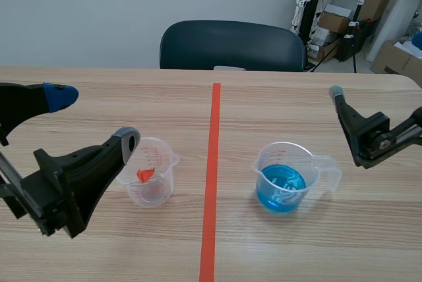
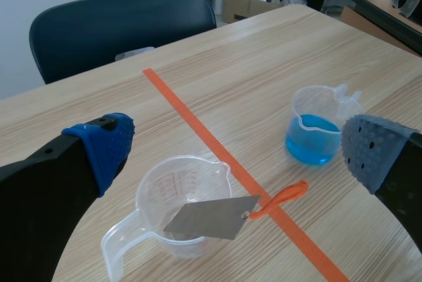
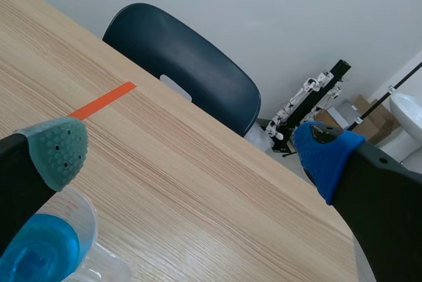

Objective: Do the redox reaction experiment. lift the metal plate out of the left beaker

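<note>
Lifting has not begun: plate (image 2: 211, 218) leans inside left beaker (image 2: 173, 183), ungripped; left gripper (image 2: 237, 149) hovers above it, fingers spread; right gripper (image 3: 192, 150) likewise spread, holding nothing. Whole step remains.

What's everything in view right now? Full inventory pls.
table: 1, light wood, under everything
tape line: 1, orange-red, down table's middle
clear beaker: 1, transparent, left of tape
metal plate: 1, grey, leaning in clear beaker
tie: 1, orange, on plate's corner
blue-liquid beaker: 1, clear, right of tape
chair: 1, dark, beyond table
boxes: several, brown, far right background
left tool: 1, black, open above clear beaker
right tool: 1, black, open beside blue-liquid beaker
</note>
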You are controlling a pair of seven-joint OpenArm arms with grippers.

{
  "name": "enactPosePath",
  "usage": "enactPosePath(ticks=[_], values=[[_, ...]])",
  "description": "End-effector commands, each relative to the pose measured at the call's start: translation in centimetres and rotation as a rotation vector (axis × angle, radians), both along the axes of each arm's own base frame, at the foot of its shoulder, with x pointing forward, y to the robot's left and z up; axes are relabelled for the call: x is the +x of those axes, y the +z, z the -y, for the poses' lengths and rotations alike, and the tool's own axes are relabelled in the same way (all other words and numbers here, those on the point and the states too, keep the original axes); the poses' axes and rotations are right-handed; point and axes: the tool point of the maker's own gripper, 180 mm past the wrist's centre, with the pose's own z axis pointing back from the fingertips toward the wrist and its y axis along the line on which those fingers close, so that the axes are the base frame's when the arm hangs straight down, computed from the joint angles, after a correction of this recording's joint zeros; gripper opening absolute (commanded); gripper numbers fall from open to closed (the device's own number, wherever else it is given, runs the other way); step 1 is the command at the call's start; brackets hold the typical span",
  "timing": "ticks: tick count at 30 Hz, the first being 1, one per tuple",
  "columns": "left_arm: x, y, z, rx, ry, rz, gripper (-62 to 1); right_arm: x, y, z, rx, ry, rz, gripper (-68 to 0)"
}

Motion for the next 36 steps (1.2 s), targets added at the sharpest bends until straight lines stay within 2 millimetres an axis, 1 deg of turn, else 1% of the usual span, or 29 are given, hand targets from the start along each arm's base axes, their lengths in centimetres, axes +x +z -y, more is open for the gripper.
enactPosePath(ticks=[1,16,22,26,31,33,36], values=[[-0.1,0.6,0.3,-0.016,-0.010,0.014,1.4,0.3,1.7,-0.1,0.002,0.010,0.052,0.4],[-0.1,0.5,0.4,-0.001,-0.015,0.019,1.4,0.3,1.7,-0.1,0.002,0.012,0.056,0.4],[-0.4,-0.3,0.5,0.054,-0.028,0.010,1.4,0.3,1.7,-0.1,0.002,0.012,0.056,0.4],[-1.8,-1.1,0.6,0.055,-0.040,-0.006,1.4,0.3,1.7,-0.2,0.003,0.017,0.052,0.4],[-4.5,-2.5,0.6,0.055,-0.061,-0.033,1.4,0.2,1.6,-0.3,0.004,0.022,0.049,0.4],[-5.3,-3.3,0.3,0.056,-0.055,-0.057,1.4,0.2,1.6,-0.4,0.005,0.027,0.049,0.4],[-6.1,-4.5,-0.5,0.054,-0.036,-0.089,1.4,0.0,1.1,-0.8,0.005,0.056,0.020,0.4]])
